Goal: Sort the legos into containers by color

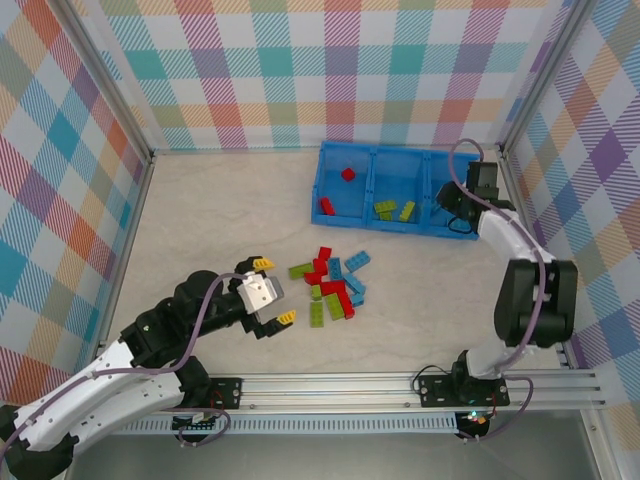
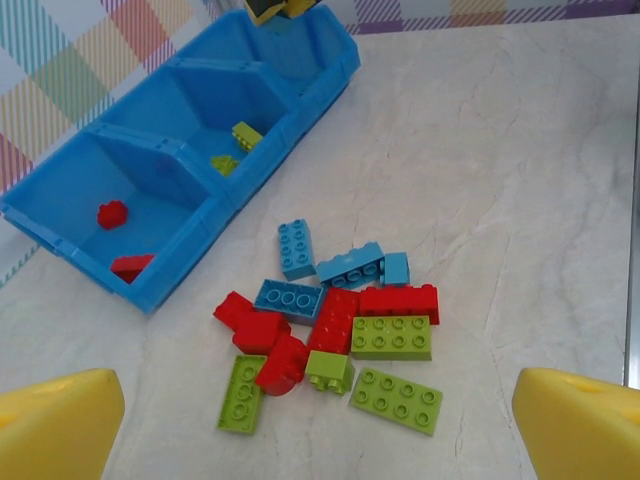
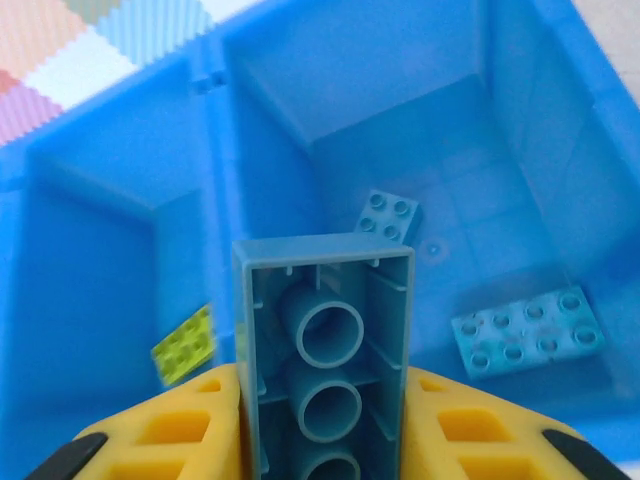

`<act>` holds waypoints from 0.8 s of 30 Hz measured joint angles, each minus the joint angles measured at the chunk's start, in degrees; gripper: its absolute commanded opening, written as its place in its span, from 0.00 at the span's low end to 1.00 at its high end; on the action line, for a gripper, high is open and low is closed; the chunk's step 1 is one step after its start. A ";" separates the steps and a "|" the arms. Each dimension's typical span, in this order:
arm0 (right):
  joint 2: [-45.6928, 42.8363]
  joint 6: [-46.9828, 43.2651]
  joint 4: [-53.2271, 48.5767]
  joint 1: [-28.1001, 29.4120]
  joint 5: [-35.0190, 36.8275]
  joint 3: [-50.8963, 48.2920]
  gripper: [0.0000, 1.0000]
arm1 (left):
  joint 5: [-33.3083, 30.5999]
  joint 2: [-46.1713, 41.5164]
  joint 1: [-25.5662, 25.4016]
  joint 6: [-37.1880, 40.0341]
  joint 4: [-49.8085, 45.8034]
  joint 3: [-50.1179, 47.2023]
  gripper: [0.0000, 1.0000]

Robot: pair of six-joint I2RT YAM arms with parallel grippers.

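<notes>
A pile of red, lime green and light blue legos (image 1: pixel 333 285) (image 2: pixel 335 320) lies mid-table. My left gripper (image 1: pixel 271 291) (image 2: pixel 320 440) is open just near-left of the pile, with its yellow fingers (image 2: pixel 55 425) wide apart and nothing between them. The blue tray (image 1: pixel 370 224) (image 2: pixel 180 270) (image 3: pixel 215 150) stands at the back right. My right gripper (image 1: pixel 455 205) (image 3: pixel 322 430) hangs over the tray's right compartment, shut on a light blue brick (image 3: pixel 322 350) whose hollow underside faces the camera. Below it lie two light blue bricks (image 3: pixel 388 215) (image 3: pixel 527 330).
The left compartment holds two red bricks (image 1: pixel 348 174) (image 2: pixel 132 266). The middle one holds three lime bricks (image 1: pixel 385 208) (image 2: pixel 245 135) (image 3: pixel 185 345). Plaid walls close in the table on three sides, and a metal rail (image 1: pixel 400 385) runs along the near edge.
</notes>
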 measured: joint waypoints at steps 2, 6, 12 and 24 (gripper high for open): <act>2.45 -0.20 -0.55 -0.72 -1.03 1.01 0.56 | -0.37 0.13 0.02 -0.59 -0.07 0.00 1.00; 2.99 -0.39 -2.32 -1.25 -2.34 3.34 0.65 | -1.90 0.35 0.07 -1.27 -0.09 0.00 1.00; -4.85 0.39 -2.34 -1.16 -5.73 1.90 0.65 | -2.47 0.35 0.09 -2.03 -0.09 0.00 1.00; -30.62 -1.31 -3.28 20.70 -17.66 -18.43 0.66 | 6.08 0.24 0.39 6.64 -0.85 -1.18 1.00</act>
